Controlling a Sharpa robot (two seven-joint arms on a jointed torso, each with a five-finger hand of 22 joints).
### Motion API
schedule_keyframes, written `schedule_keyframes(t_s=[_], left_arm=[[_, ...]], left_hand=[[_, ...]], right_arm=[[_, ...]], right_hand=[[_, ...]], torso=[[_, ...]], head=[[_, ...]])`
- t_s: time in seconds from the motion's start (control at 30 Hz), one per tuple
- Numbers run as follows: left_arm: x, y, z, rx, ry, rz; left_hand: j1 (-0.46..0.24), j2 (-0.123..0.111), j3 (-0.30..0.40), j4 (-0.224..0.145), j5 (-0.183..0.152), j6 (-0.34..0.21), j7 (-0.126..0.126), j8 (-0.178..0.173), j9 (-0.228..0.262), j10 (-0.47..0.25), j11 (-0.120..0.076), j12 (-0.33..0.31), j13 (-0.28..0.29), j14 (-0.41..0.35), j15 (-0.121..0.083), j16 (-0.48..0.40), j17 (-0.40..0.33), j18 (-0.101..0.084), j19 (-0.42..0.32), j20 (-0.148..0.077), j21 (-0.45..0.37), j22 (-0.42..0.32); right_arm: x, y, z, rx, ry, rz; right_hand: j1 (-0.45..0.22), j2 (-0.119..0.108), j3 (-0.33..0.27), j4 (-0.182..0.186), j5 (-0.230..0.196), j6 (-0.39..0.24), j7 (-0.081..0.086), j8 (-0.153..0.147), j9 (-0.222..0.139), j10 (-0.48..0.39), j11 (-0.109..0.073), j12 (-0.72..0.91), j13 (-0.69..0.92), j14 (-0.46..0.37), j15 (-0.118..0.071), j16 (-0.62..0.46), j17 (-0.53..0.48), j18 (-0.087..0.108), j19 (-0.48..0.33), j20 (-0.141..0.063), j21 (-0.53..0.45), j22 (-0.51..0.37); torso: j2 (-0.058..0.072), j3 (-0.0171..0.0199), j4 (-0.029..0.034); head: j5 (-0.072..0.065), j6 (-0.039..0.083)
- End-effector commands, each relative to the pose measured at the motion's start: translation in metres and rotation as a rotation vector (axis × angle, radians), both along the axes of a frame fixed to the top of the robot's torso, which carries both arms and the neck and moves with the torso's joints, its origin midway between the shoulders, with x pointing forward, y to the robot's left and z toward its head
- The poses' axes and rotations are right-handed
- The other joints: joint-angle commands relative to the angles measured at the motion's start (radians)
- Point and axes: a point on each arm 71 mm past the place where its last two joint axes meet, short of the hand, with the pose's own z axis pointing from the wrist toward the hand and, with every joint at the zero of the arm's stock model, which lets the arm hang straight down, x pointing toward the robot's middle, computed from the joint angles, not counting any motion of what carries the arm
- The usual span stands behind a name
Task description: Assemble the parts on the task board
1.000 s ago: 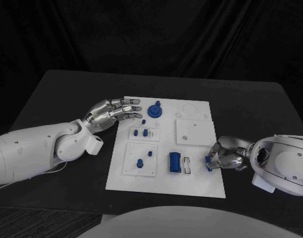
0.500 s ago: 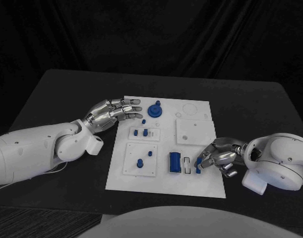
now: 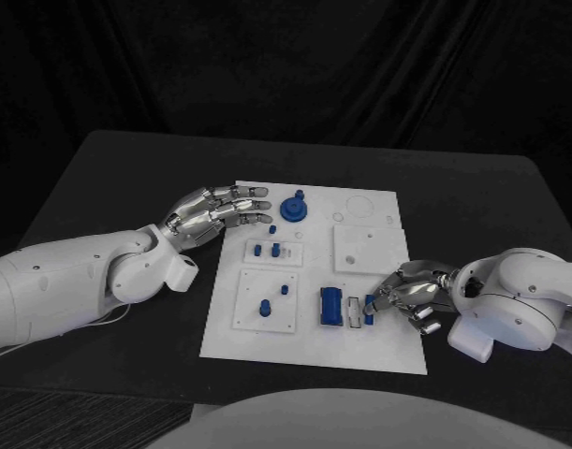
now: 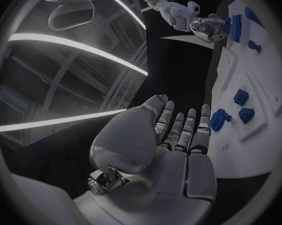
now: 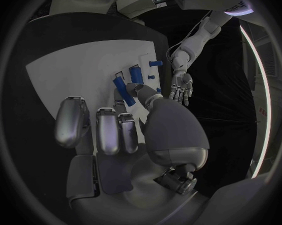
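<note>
- Nearest the robot, on the black surface (image 3: 124, 168): the near edge of the white task board (image 3: 315, 354), a tall plate running away from the viewer.
- On the board's near half: a large blue block (image 3: 329, 307) standing upright in a slot, beside a narrow pale slot (image 3: 352, 311).
- Just right of that slot: a slim blue part (image 3: 368, 310) pinched between thumb and fingertips of the right hand (image 3: 410, 296), held upright at the board's right side.
- In the right wrist view: the same slim blue part (image 5: 124, 91) at the fingertips, close above the board; whether touching the board, cannot tell.
- Left of the large block: a square panel (image 3: 267, 301) holding two small blue parts (image 3: 264, 310).
- Further up the board: a smaller panel with two small blue pegs (image 3: 268, 251), and to its right a plain white square plate (image 3: 370, 247).
- At the far end of the board: a round blue knob part (image 3: 294, 206), next to a faint circular outline (image 3: 361, 203).
- Beside the board's far left edge: the left hand (image 3: 215, 213), holding nothing, fingers spread slightly and lightly curved, tips reaching toward the knob part without touching it.
- In the left wrist view: the left hand (image 4: 172, 145) with fingers extended side by side, apart from the board.
</note>
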Motion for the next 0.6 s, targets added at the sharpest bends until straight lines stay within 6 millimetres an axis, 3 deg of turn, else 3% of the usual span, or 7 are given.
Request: schedule_keyframes(t_s=[0.03,0.23,0.4,0.6], left_arm=[[-0.0003,-0.0012,0.0022,-0.038,-0.016,-0.002],[-0.0001,-0.0016,0.0020,-0.039,-0.015,-0.004],[0.0002,-0.0022,0.0016,-0.038,-0.014,-0.005],[0.0005,-0.0022,0.0012,-0.037,-0.013,-0.006]], left_hand=[[-0.013,0.000,0.004,0.000,0.005,0.003,0.003,-0.003,-0.002,0.000,0.003,-0.002,-0.001,-0.001,0.004,0.001,-0.001,-0.007,0.005,-0.001,0.003,-0.001],[-0.014,0.000,0.005,-0.001,0.005,0.003,0.003,-0.003,-0.002,0.000,0.003,-0.004,-0.001,-0.002,0.004,0.000,-0.002,-0.007,0.005,-0.001,0.003,-0.001],[-0.014,0.000,0.005,-0.001,0.005,0.003,0.003,-0.003,-0.002,0.000,0.003,-0.004,-0.001,-0.002,0.004,0.000,-0.002,-0.007,0.005,-0.001,0.003,-0.001],[-0.014,0.000,0.005,-0.001,0.005,0.003,0.003,-0.003,-0.002,0.000,0.003,-0.004,-0.001,-0.002,0.004,0.000,-0.002,-0.007,0.005,-0.001,0.003,-0.001]], right_arm=[[-0.0019,-0.0020,-0.0040,-0.025,0.046,-0.022],[-0.0029,-0.0026,-0.0059,-0.050,0.068,-0.014],[-0.0036,-0.0021,-0.0067,-0.069,0.075,0.001],[-0.0035,0.0004,-0.0069,-0.071,0.074,0.009]], right_hand=[[-0.012,0.005,-0.009,0.002,-0.013,-0.002,-0.004,0.007,0.000,0.106,0.004,0.005,0.263,0.045,0.003,-0.004,-0.002,0.007,-0.010,0.001,-0.007,0.161],[-0.031,0.008,-0.031,0.018,-0.080,-0.013,-0.005,0.014,0.005,0.106,0.003,0.005,0.263,0.044,0.004,-0.006,-0.008,0.008,-0.014,0.001,-0.015,0.158],[-0.048,0.010,-0.057,0.038,-0.179,-0.020,-0.007,0.024,0.010,0.106,0.003,0.005,0.263,0.043,0.003,-0.009,-0.015,0.010,-0.017,0.001,-0.023,0.155],[-0.051,0.013,-0.070,0.047,-0.214,-0.019,-0.010,0.033,0.014,0.106,0.001,0.005,0.263,0.043,0.002,-0.010,-0.017,0.011,-0.019,0.000,-0.027,0.153]], torso=[[-0.002,-0.0011,-0.0004],[-0.003,-0.0001,-0.0001],[-0.002,0.0005,-0.0009],[-0.002,0.0007,-0.0026]], head=[[0.000,0.000],[-0.001,0.000],[-0.002,0.000],[-0.002,0.000]])
